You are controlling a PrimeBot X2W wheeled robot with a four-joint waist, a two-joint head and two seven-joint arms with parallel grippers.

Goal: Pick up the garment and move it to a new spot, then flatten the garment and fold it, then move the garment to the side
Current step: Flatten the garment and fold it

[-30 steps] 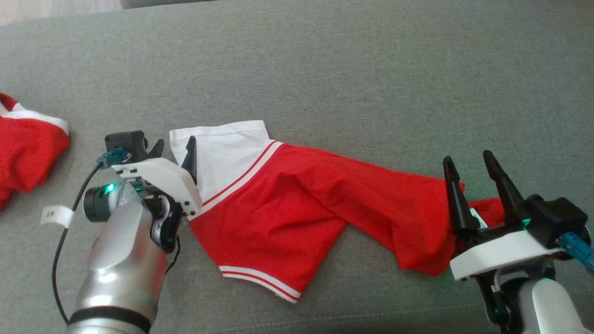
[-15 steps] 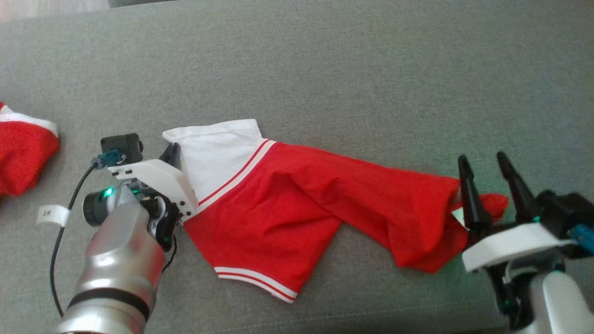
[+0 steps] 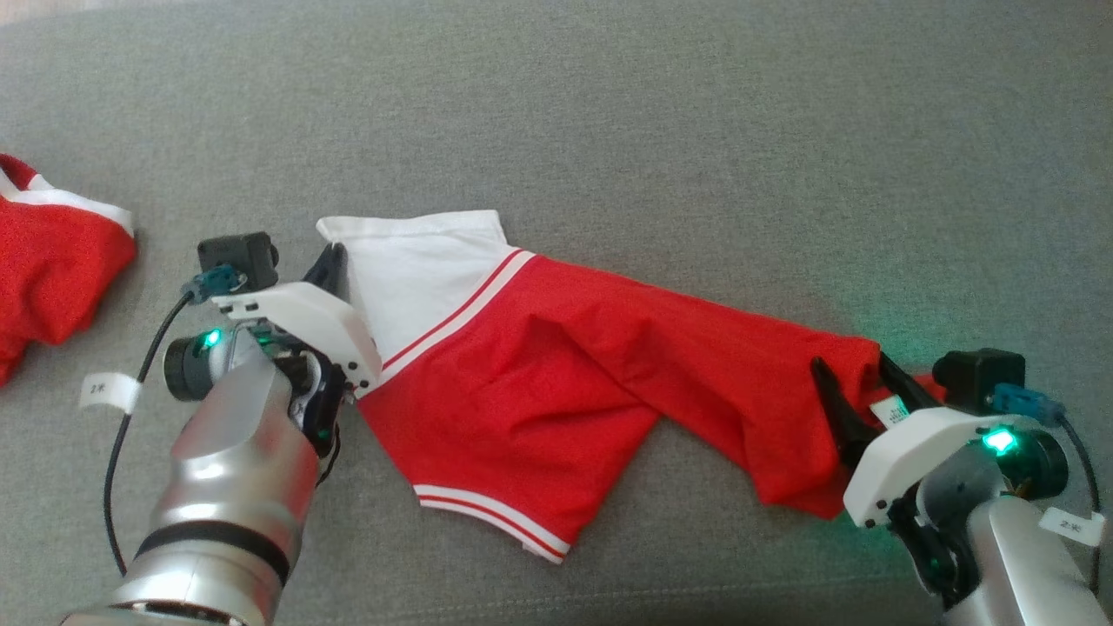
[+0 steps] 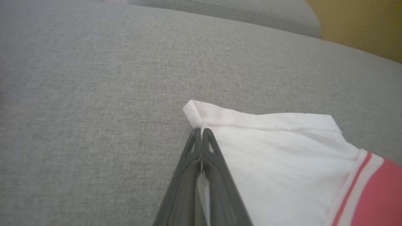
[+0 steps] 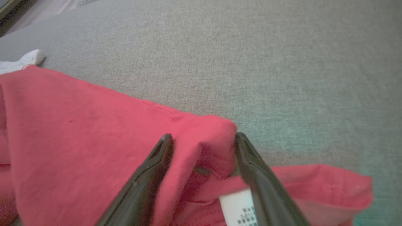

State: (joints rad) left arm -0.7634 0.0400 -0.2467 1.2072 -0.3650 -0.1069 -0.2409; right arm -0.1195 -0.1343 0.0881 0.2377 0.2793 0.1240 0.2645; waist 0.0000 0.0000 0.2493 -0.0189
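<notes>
at the middle of the head view, a red knit garment with a white panel and red-and-white striped trim (image 3: 556, 382), strung out rumpled from 10 o'clock to 4 o'clock on the grey woven surface (image 3: 696, 130), not yet flattened. white corner at the 10 o'clock end pinched in the left claw (image 4: 201, 133), fingers pressed fully together on the hem just short of the corner tip. red end at 4 o'clock humped up between the fingers of the right claw (image 5: 203, 138), spread wide to either side of a fold and gripping nothing; white care label (image 5: 238, 210) just beside that fold, close against one finger.

likely trouble from here: a very thin bite on the white corner, hence a risk of the hem sliding out of the left claw under any hard pull. risk too of closing the right claw on a thick bunch, trapping several layers and the label together and leaving a twist rather than a clean edge. with one end raised ahead of the other, a chance of dragging the middle over the surface and deepening the creases.

relative to the claws: stretched between the two, bulk of the cloth toward 3 o'clock of the left claw and toward 9 o'clock of the right one. well apart at 9 o'clock of the head view, a second red cloth with a white stripe (image 3: 52, 261), touching neither claw.
</notes>
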